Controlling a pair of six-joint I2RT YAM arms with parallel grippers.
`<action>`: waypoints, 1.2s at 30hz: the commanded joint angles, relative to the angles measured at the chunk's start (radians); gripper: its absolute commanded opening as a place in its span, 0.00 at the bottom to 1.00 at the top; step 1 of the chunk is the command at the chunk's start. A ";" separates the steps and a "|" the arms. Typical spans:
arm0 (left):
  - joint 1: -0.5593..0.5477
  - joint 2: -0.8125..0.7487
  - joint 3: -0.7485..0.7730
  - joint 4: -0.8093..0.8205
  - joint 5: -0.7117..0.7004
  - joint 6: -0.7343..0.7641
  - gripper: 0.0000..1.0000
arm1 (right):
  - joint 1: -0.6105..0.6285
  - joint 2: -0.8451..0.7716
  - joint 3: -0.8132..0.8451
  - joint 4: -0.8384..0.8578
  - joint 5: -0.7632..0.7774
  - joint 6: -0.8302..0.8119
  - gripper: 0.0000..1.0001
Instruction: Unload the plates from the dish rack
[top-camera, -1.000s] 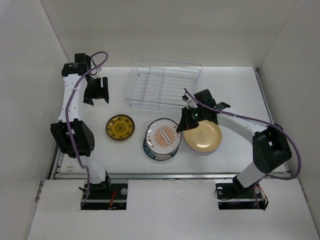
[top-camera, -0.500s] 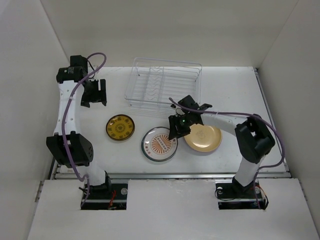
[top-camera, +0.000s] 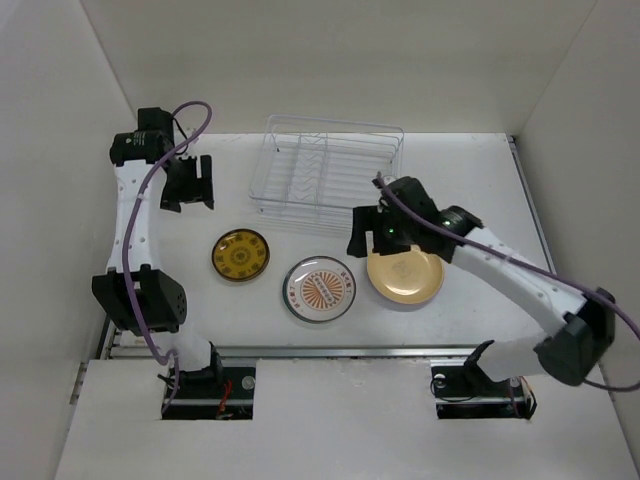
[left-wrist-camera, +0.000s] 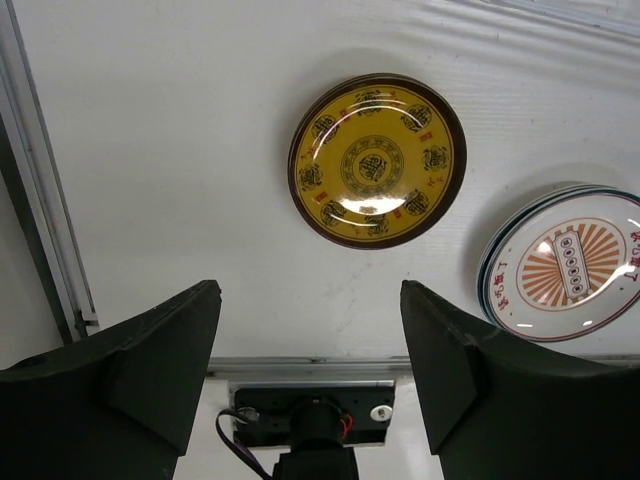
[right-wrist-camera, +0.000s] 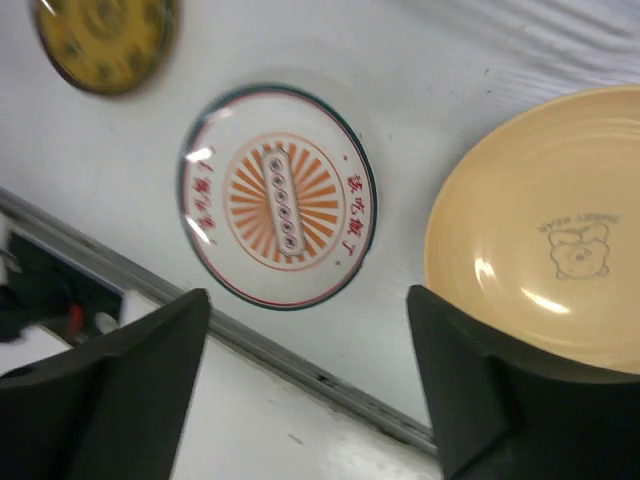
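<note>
Dish rack (top-camera: 328, 165) at the back of the table (top-camera: 470, 190), with no plate visible between its wires from above. Four plates flat on the table in a row in front of it: gold-patterned plate (top-camera: 240, 255) to the left, orange-centred plate (top-camera: 319, 289) stacked on another in the middle, tan-yellow plate (top-camera: 405, 276) to the right. Tan-yellow plate just beside the middle one, but clearly apart from it. A second rim shows under the orange-centred plate in the left wrist view.

Right gripper (top-camera: 366, 232) raised over the gap between the orange-centred and tan-yellow plates, fingers spread wide with nothing between them. Left gripper (top-camera: 188, 184) off to the far left, well apart from the rack, likewise spread wide and holding nothing, looking down on the gold-patterned plate.

Judging by this, unloading done or all but done.

Hazards from here:
- Swinging the right arm away too low, catching the raised rim of the tan-yellow plate and shoving it into its neighbour.
- Snagging the purple cable (top-camera: 386, 196) on the rack's wire side and dragging the light rack along.
- Reaching into a rack with nothing to grasp and closing on bare wire.

Safer to lift clear before travelling sideways.
</note>
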 joint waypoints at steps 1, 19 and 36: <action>-0.001 -0.035 0.043 -0.008 0.007 0.011 0.70 | 0.009 -0.190 0.061 -0.059 0.214 0.093 0.91; -0.001 -0.441 -0.173 0.180 -0.556 -0.217 0.83 | 0.009 -0.922 0.084 -0.662 0.669 0.420 1.00; -0.001 -0.678 -0.281 0.148 -0.513 -0.187 0.91 | 0.009 -1.228 -0.048 -0.632 0.624 0.420 1.00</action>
